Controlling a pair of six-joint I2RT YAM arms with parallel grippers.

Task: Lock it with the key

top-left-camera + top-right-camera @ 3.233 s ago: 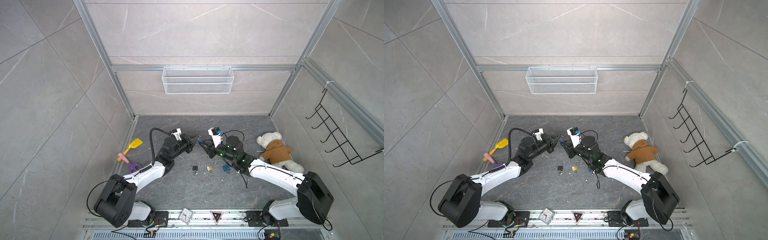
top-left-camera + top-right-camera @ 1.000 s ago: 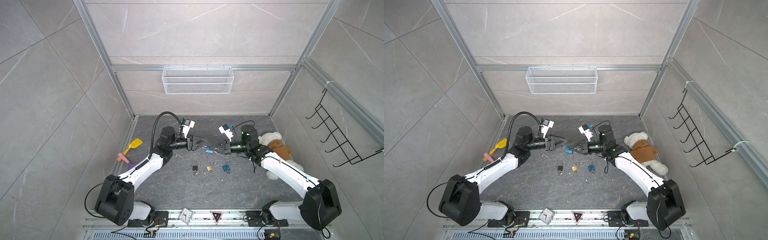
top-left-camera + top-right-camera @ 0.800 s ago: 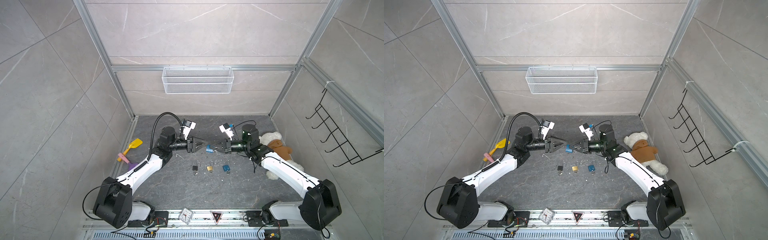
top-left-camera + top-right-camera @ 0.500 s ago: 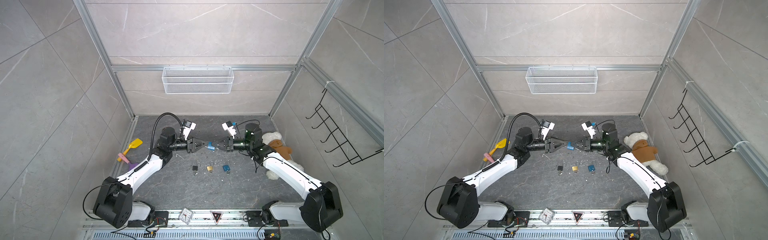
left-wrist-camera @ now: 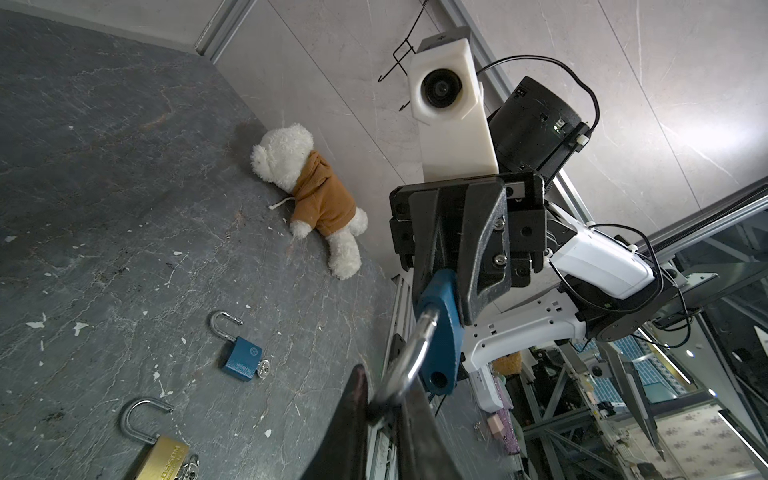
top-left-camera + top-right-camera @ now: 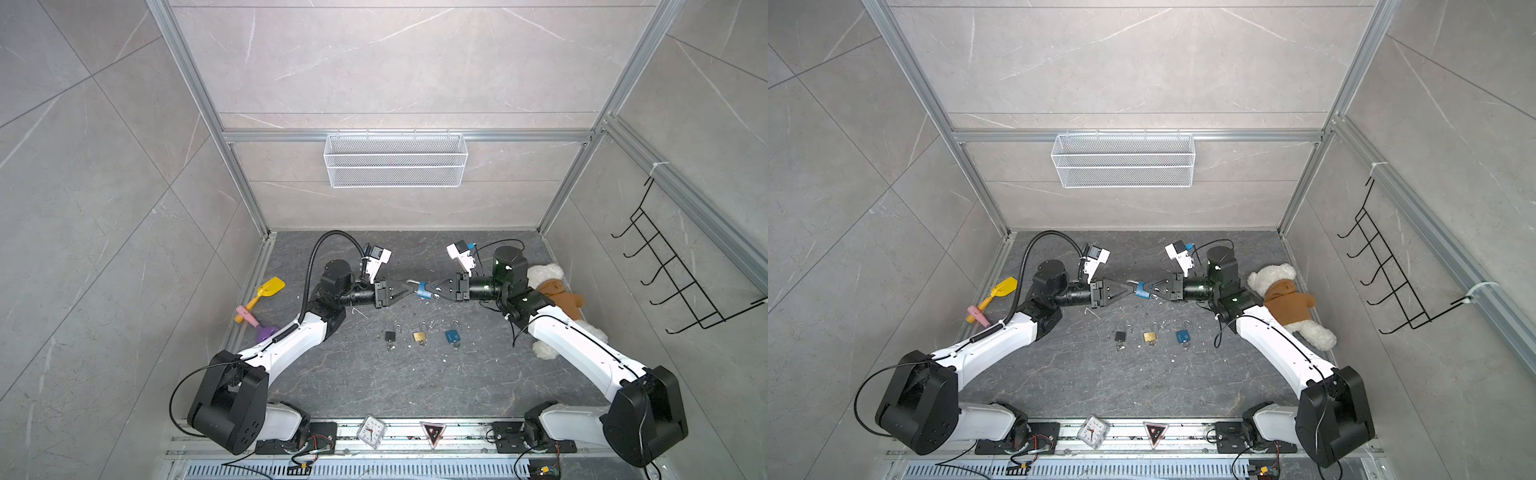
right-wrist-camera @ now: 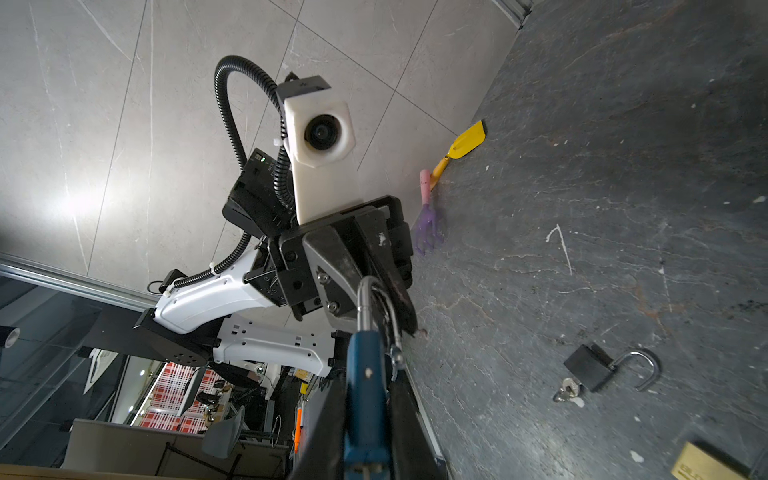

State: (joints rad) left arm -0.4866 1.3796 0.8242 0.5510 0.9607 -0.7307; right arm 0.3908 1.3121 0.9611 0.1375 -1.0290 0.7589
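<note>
A blue padlock (image 6: 423, 289) hangs in mid-air over the middle of the floor, held between my two grippers, which meet tip to tip in both top views. My right gripper (image 6: 432, 288) (image 7: 365, 399) is shut on the padlock's blue body (image 7: 365, 374) (image 6: 1142, 289). My left gripper (image 6: 409, 286) (image 5: 384, 399) is shut on its silver shackle (image 5: 411, 361) (image 7: 365, 299). The shackle stands open: one hole in the body's top (image 5: 436, 378) is bare. A small pale piece shows at the body's bottom end (image 7: 363, 468); I cannot tell whether it is the key.
Three open padlocks with keys lie in a row on the floor: black (image 6: 390, 336), brass (image 6: 419, 336), blue (image 6: 451, 336). A teddy bear (image 6: 552, 291) lies by the right wall, a yellow shovel (image 6: 270, 289) and purple rake (image 6: 259, 328) by the left. A wire basket (image 6: 395, 162) hangs on the back wall.
My left gripper has moved in to the padlock and closed its jaws on the shackle. The right gripper has kept its hold on the blue body, drawing back slightly to the right.
</note>
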